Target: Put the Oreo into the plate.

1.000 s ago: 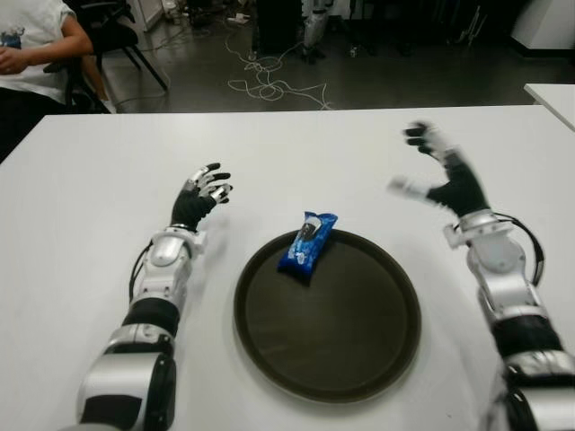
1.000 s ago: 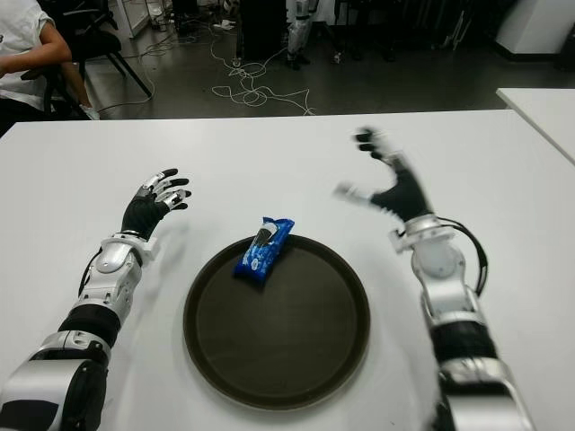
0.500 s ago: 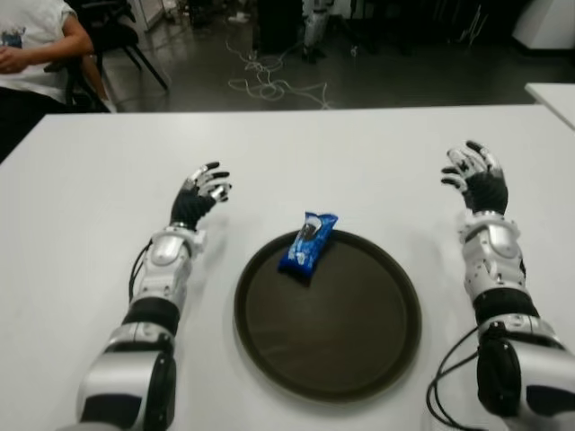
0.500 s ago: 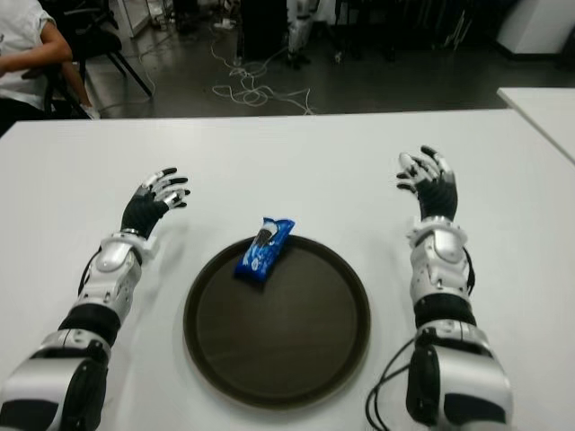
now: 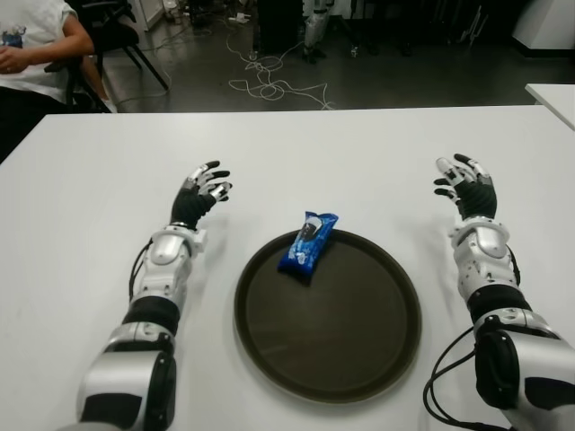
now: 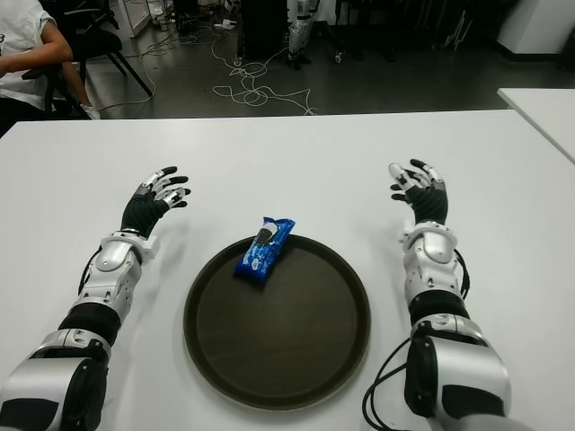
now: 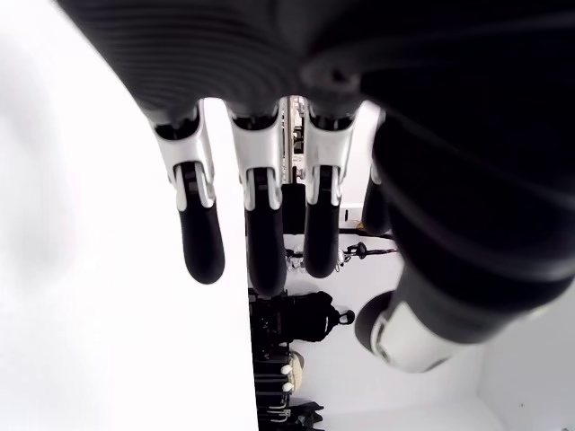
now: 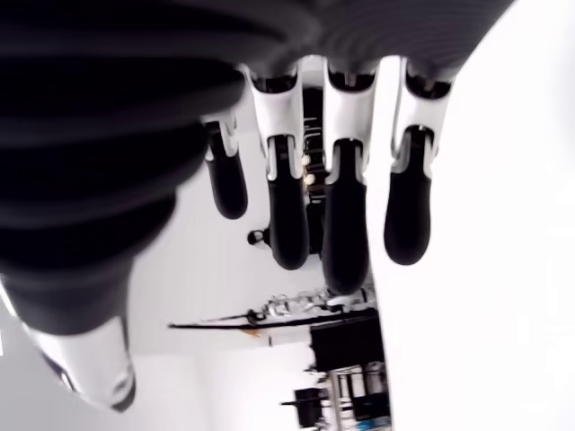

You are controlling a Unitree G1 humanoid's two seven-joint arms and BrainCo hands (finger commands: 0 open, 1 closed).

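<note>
A blue Oreo packet (image 5: 308, 243) lay across the far rim of the dark plate (image 5: 359, 350) on the white worktop (image 5: 314, 153); the left hand (image 5: 199, 191) and right hand (image 5: 467, 184) flanked it, fingers spread, holding nothing.

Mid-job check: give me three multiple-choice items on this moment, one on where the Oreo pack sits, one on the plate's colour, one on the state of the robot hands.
1. Where is the Oreo pack?
A. at the plate's far rim
B. in the left robot hand
C. on the floor

2. What colour is the plate?
A. white
B. dark brown
C. red

3. What are the left robot hand and right robot hand doing?
A. both grasp the pack
B. one holds the plate
C. both open, holding nothing

Key: 1 A, the pack overlaps the far rim. 2 B, dark against the white table. 3 C, fingers are spread either side of the plate.
</note>
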